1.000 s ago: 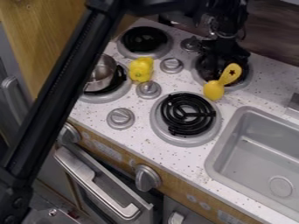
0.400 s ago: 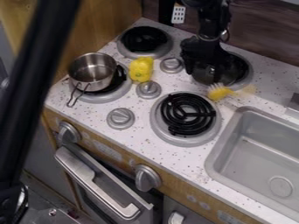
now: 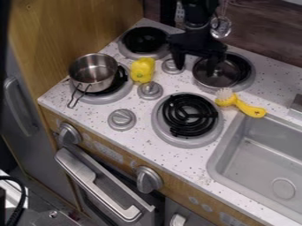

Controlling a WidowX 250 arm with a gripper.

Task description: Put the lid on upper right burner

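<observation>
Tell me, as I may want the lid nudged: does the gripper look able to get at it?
Probably yes: the gripper hangs open close to the lid, and nothing visible blocks the way.

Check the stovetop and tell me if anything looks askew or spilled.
The lid sits off-center on the upper right burner, leaving some coil bare on the right. The pot is off-center on the lower left burner. A brush lies by the sink's corner. No spill stands out.
</observation>
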